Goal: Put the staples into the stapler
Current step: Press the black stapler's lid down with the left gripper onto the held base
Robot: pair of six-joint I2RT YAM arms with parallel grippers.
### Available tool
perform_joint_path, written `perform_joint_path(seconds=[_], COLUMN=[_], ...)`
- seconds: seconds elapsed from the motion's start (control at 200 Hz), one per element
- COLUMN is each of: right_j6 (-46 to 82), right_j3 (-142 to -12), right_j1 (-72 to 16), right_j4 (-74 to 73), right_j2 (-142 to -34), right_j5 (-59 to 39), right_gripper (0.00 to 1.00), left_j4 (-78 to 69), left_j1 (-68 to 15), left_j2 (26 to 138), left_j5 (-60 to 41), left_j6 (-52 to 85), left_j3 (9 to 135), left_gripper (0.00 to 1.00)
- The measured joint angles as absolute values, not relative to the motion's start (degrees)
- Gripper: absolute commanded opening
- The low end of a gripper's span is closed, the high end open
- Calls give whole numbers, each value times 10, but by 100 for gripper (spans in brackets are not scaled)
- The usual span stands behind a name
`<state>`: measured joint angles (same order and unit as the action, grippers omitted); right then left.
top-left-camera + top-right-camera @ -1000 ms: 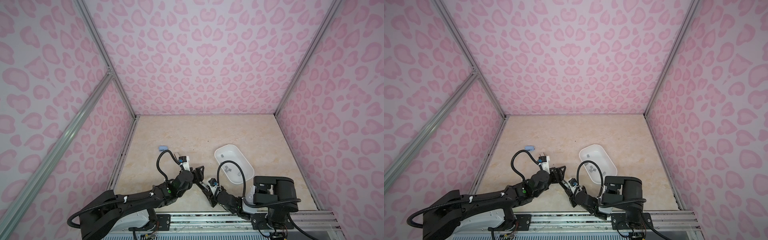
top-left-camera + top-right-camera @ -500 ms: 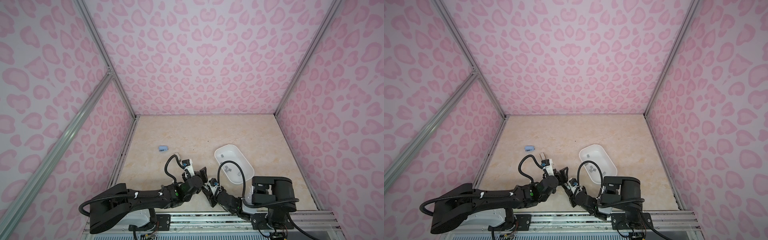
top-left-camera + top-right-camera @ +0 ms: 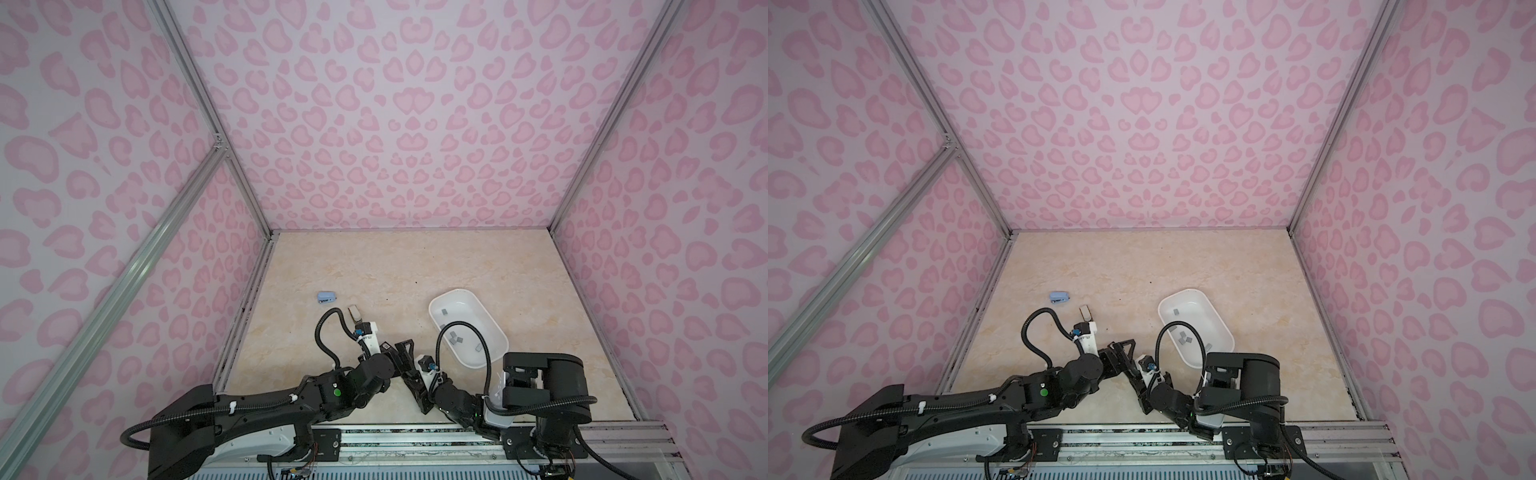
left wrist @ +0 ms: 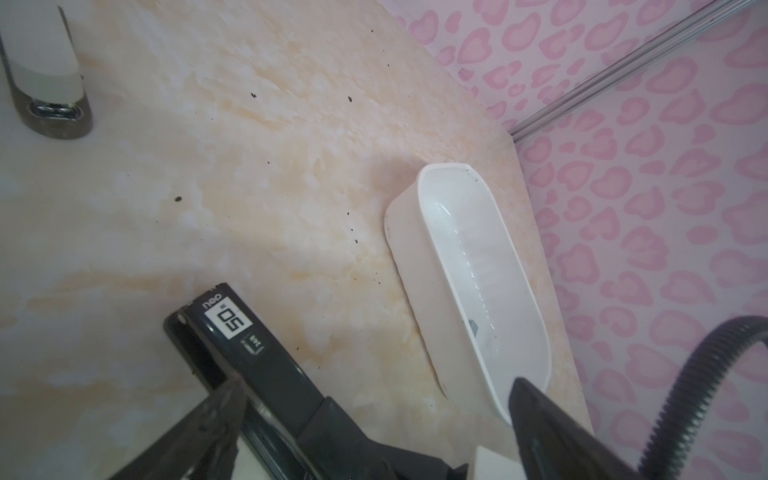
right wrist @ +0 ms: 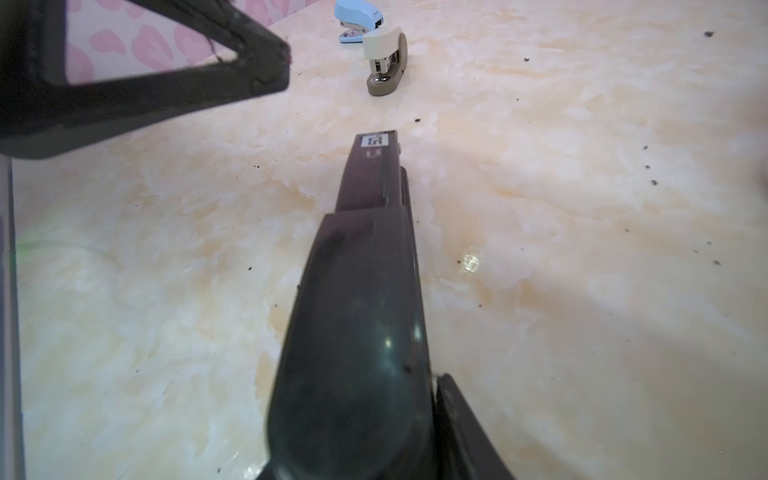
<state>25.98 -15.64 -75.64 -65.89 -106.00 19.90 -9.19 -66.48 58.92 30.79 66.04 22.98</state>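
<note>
- Spreading my left pincer wider than a moment ago, jaws astride the black stapler.
- Right pincer pinches its rear, I think; staples still in the tray, so no loading yet.

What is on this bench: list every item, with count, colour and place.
dark stapler: one, dark grey, near front centre, lying on the table
beige stapler: one, beige and brown, left of centre
blue stapler: one, light blue, beyond the beige one
tray: one, white, right side
staples: several, grey, inside the tray
table: one, cream marble
left gripper: black, open, by the dark stapler
right gripper: black, holding the dark stapler's rear
</note>
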Motion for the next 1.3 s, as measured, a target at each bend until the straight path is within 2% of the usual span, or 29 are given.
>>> perform_joint_path(seconds=[0.055,0.19,0.37,0.55,0.695,0.995,1.3], right_j6=[260,259,251,233,221,205,210], right_j3=[-156,-143,-144,-163,-188,-227,-229], right_j1=[-757,-763,-776,-785,-782,-768,-764], right_j4=[-658,-627,-521,-403,-328,-279,-305], right_j2=[-1056,-1019,-916,-788,-728,-780,-869], right_j5=[193,182,186,211,230,220,212], right_gripper=[54,61,62,56,46,42,37], left_j4=[-83,-51,-25,-23,-22,-32,-45], left_j1=[-656,-628,-614,-609,-608,-608,-608], left_j2=[570,542,507,517,563,631,655], left_j5=[309,303,298,292,276,259,254], left_j6=[659,654,639,628,623,624,629], left_j3=[225,218,206,205,213,230,229], left_gripper=[100,100,98,98,98,98,98])
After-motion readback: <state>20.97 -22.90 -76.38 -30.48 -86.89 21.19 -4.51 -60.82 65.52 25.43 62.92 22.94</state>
